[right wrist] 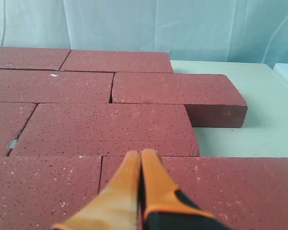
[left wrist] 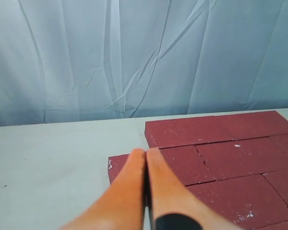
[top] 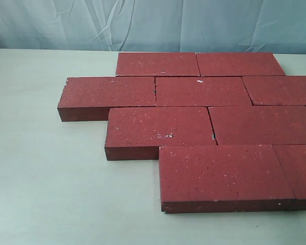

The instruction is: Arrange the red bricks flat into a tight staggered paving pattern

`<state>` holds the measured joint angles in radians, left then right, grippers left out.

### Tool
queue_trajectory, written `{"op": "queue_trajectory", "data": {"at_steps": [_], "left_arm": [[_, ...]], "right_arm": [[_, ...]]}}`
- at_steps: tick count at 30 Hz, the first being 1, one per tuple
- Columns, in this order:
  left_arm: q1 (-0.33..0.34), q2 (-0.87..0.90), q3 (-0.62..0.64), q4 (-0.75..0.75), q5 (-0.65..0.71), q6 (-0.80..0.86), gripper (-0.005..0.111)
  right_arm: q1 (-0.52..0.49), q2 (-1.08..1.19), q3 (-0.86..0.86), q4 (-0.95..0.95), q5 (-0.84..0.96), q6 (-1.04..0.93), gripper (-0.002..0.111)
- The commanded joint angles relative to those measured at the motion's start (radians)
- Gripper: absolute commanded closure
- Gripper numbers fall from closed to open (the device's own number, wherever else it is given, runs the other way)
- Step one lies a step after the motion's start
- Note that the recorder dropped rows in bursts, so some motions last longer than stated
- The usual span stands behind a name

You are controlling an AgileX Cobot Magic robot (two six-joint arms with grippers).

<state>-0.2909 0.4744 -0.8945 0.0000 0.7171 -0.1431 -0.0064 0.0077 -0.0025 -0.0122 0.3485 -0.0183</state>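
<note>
Several red bricks lie flat on the pale table in four offset rows, edges touching, with small gaps at a few joints. The nearest row's brick sits furthest right; the second row from the back reaches furthest left. Neither arm shows in the exterior view. In the left wrist view my left gripper is shut with its orange fingers together, empty, above the left end of the bricks. In the right wrist view my right gripper is also shut and empty, hovering over a brick in the paving.
A wrinkled pale blue cloth backdrop stands behind the table. Bare table surface lies left of and in front of the bricks. The paving runs past the right edge of the exterior view.
</note>
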Motion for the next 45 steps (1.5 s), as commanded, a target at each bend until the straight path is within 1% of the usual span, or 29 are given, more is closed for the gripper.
{"op": "queue_trajectory", "data": {"at_steps": [1, 8, 10, 12, 16, 19, 22, 25, 28, 30, 34, 37, 41, 45], "left_arm": [[0.001, -0.07, 0.003, 0.0, 0.002, -0.003, 0.107], [0.009, -0.103, 0.011, 0.061, 0.026, -0.003, 0.107], [0.04, -0.11, 0.024, 0.061, 0.031, -0.003, 0.107], [0.087, -0.116, 0.052, 0.061, 0.031, -0.003, 0.107], [0.174, -0.131, 0.131, 0.063, 0.031, -0.003, 0.107], [0.222, -0.145, 0.198, 0.063, 0.031, -0.003, 0.107], [0.269, -0.169, 0.278, 0.063, -0.008, -0.003, 0.107], [0.299, -0.2, 0.369, 0.075, -0.074, -0.003, 0.107], [0.331, -0.243, 0.451, 0.08, -0.112, -0.003, 0.107], [0.346, -0.279, 0.496, 0.08, -0.115, -0.003, 0.107], [0.377, -0.341, 0.596, 0.086, -0.228, -0.003, 0.107], [0.379, -0.391, 0.672, 0.106, -0.282, -0.003, 0.107], [0.379, -0.466, 0.751, 0.13, -0.316, -0.003, 0.107], [0.377, -0.474, 0.804, 0.148, -0.316, -0.003, 0.107]], "right_arm": [[-0.003, -0.008, 0.003, -0.005, -0.015, 0.0, 0.109], [-0.003, -0.008, 0.003, -0.005, -0.015, 0.0, 0.109], [-0.003, -0.008, 0.003, -0.005, -0.015, 0.0, 0.109], [-0.003, -0.008, 0.003, -0.005, -0.015, 0.0, 0.109], [-0.003, -0.008, 0.003, -0.005, -0.015, 0.0, 0.109], [-0.003, -0.008, 0.003, -0.005, -0.015, 0.0, 0.109], [-0.003, -0.008, 0.003, -0.005, -0.015, 0.0, 0.109], [-0.003, -0.008, 0.003, -0.005, -0.015, 0.0, 0.109], [-0.003, -0.008, 0.003, -0.005, -0.015, 0.0, 0.109], [-0.003, -0.008, 0.003, -0.005, -0.015, 0.0, 0.109], [-0.003, -0.008, 0.003, -0.005, -0.015, 0.0, 0.109], [-0.003, -0.008, 0.003, -0.005, -0.015, 0.0, 0.109], [-0.003, -0.008, 0.003, -0.003, -0.015, 0.0, 0.109], [-0.003, -0.008, 0.003, -0.003, -0.015, 0.0, 0.109]]}}
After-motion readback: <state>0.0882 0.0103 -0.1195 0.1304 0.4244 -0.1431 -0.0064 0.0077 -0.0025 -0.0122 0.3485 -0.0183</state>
